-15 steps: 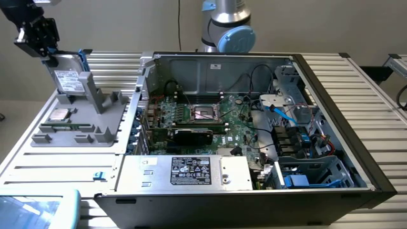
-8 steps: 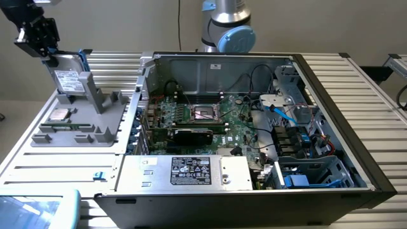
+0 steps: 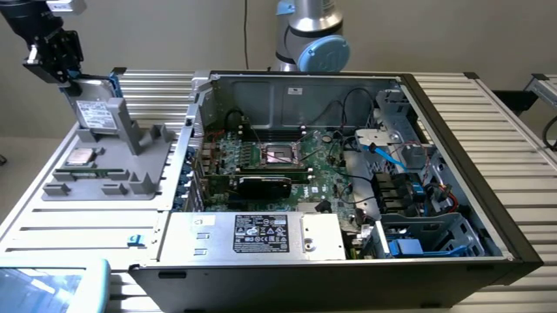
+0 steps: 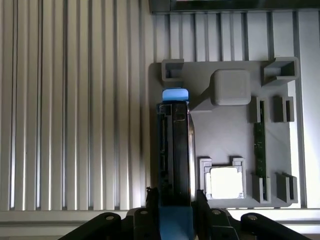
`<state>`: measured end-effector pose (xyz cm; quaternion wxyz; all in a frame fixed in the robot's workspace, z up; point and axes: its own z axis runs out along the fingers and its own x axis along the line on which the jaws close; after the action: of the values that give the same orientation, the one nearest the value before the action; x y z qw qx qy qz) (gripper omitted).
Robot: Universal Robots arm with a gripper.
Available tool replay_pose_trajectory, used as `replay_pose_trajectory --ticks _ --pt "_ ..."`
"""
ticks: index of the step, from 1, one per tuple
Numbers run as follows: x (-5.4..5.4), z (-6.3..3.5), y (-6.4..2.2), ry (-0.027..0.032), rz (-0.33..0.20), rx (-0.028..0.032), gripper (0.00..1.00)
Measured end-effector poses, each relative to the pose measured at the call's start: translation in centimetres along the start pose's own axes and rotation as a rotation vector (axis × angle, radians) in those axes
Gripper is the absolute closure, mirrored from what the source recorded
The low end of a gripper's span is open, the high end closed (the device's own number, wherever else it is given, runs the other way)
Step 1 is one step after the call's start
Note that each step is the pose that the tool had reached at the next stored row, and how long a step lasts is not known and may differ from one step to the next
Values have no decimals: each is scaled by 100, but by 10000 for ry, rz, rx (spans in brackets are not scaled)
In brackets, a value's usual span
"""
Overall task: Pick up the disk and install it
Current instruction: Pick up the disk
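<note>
The disk (image 3: 98, 114) is a grey-metal drive with a white label and a blue bracket. It stands upright on edge at the far end of the grey fixture (image 3: 130, 182), beside the fixture's tall post. My gripper (image 3: 70, 77) comes down on its upper end at the exterior view's top left. In the wrist view I look along the disk (image 4: 174, 145) edge-on. A black finger (image 4: 152, 200) presses on each side of its blue bracket, so my gripper (image 4: 176, 202) is shut on it. I cannot tell whether the disk's lower edge still touches the fixture (image 4: 225, 130).
A small silver chip (image 3: 83, 156) and a green memory stick (image 3: 87, 173) lie in the fixture. To the exterior view's right lies the open computer case (image 3: 452, 117), with motherboard, black card (image 3: 265, 186), stickered silver box (image 3: 252, 235) and a drive cage (image 3: 426, 238). The slatted table (image 3: 78, 228) surrounds everything.
</note>
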<state>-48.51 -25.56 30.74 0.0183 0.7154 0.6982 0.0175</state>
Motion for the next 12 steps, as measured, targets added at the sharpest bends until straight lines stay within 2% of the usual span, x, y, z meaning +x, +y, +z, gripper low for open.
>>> replay_pose_trajectory --ticks 6,7,12 --pt "0 83 -4 -1 0 31 61" --pt "0 93 -4 -1 0 36 54" --pt "0 143 -6 -2 0 87 54"
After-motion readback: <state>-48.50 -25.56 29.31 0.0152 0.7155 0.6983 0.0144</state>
